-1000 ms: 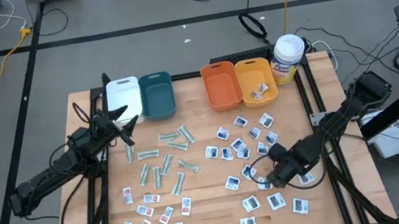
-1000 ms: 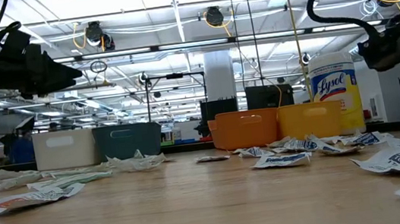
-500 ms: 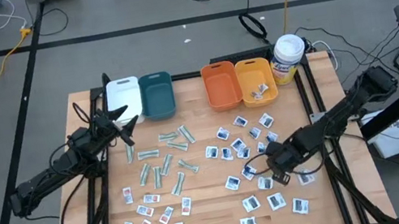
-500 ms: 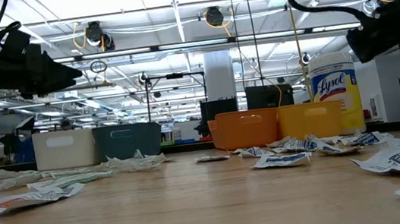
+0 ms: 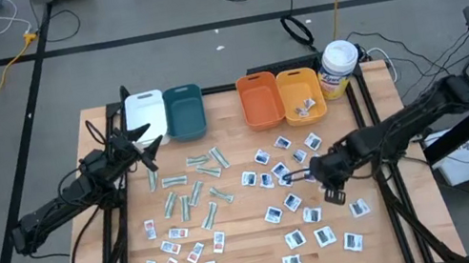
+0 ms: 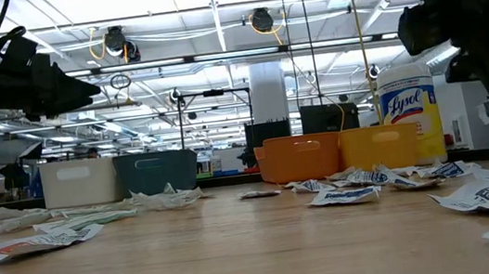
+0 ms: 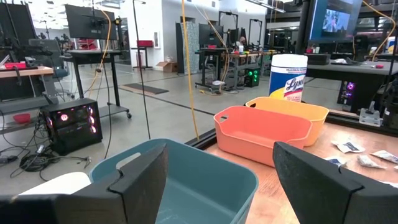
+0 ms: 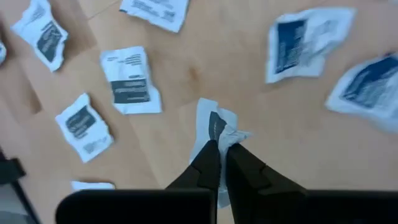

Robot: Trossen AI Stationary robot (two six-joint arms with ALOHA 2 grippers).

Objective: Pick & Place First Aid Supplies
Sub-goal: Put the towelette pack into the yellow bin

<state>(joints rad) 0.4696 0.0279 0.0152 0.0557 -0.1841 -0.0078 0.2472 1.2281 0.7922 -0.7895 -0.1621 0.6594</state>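
I am carrying a small white blue-printed packet (image 8: pixel 219 129), pinched in my right gripper (image 5: pixel 287 178), up off the table toward the yellow plastic bin (image 5: pixel 299 93) (left gripper (image 5: pixel 148 143) idling, spread).

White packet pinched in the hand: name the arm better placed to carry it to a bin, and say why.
Right. The right hand is shut on a white packet above the blue-print pile. The left hand hangs open by the teal bin, holding nothing.
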